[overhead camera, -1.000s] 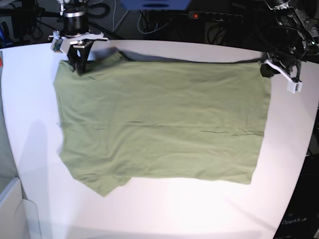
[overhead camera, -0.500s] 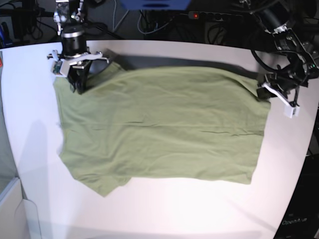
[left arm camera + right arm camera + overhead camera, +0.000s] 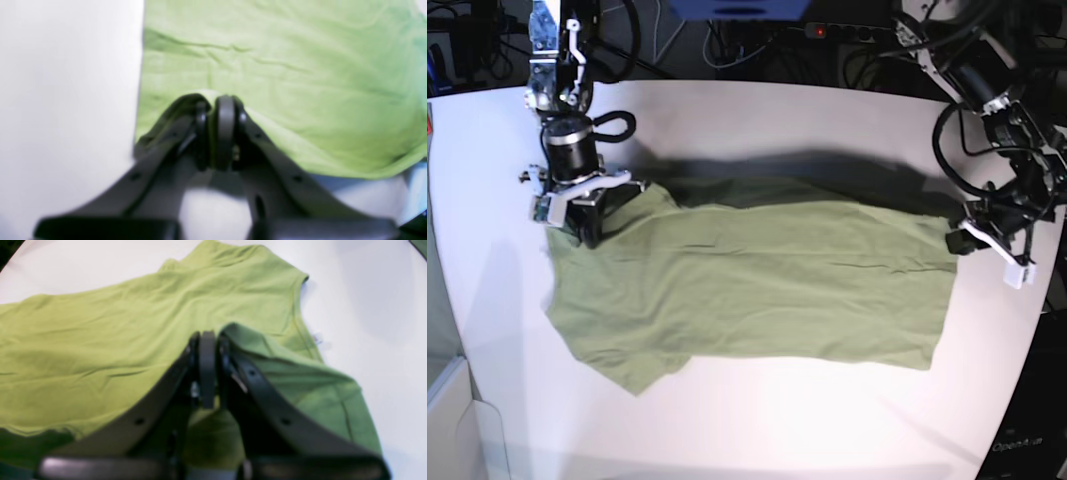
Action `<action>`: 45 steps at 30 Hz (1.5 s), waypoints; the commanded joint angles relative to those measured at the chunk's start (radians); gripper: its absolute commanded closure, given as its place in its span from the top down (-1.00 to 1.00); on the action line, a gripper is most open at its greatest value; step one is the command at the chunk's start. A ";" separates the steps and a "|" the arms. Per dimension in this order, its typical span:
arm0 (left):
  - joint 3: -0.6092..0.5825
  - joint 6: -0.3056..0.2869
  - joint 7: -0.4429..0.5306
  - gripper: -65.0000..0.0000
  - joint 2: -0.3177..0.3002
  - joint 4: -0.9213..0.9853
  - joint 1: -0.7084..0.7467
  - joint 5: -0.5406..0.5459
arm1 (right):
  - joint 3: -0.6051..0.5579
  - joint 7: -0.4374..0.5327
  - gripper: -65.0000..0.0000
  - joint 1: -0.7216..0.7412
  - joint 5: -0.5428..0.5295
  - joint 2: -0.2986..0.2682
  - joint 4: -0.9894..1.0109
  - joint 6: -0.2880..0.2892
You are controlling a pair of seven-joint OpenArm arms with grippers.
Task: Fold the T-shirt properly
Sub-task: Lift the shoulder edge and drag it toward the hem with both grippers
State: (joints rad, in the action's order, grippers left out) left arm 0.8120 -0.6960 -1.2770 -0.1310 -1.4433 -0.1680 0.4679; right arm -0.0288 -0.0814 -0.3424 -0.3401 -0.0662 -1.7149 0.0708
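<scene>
The T-shirt (image 3: 757,290) is soft, matt, lightly creased cloth; the table (image 3: 757,420) under it is smooth, faintly glossy white.

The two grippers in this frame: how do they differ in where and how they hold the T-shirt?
The right gripper pinches the T-shirt at its far corner on the sleeve side, the arm slanting down to it. The left gripper pinches the far corner at the straight edge, reaching in from the side, near the table rim. Both are shut on cloth and hold the far edge raised.
</scene>
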 commanded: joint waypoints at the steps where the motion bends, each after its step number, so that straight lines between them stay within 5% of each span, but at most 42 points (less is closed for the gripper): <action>1: 0.000 -0.002 0.010 -0.89 -0.017 0.008 -0.029 0.016 | 0.002 0.018 -0.97 0.024 -0.001 -0.011 -0.015 0.004; 11: -0.001 -0.002 0.102 -0.89 -0.025 0.131 -0.098 0.015 | 0.002 -0.068 -0.97 0.124 -0.001 -0.013 0.019 0.004; 37: -0.009 0.014 0.179 -0.87 -0.040 0.309 -0.247 0.021 | 0.002 -0.071 -0.94 0.214 -0.001 -0.048 0.140 0.004; 41: -0.009 0.014 0.179 -0.85 -0.045 0.309 -0.247 0.022 | 0.002 -0.071 -0.50 0.213 -0.001 -0.057 0.141 0.007; 45: -0.004 0.014 0.178 -0.43 -0.046 0.306 -0.242 0.022 | -0.003 -0.071 0.20 0.210 -0.003 -0.070 0.141 0.010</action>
State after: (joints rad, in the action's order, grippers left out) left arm 0.8089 -0.6769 -1.1175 -0.1635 -1.1191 -0.3851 0.4675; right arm -0.0322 -0.1818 -0.1448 -0.3397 -0.1307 -1.5570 0.0769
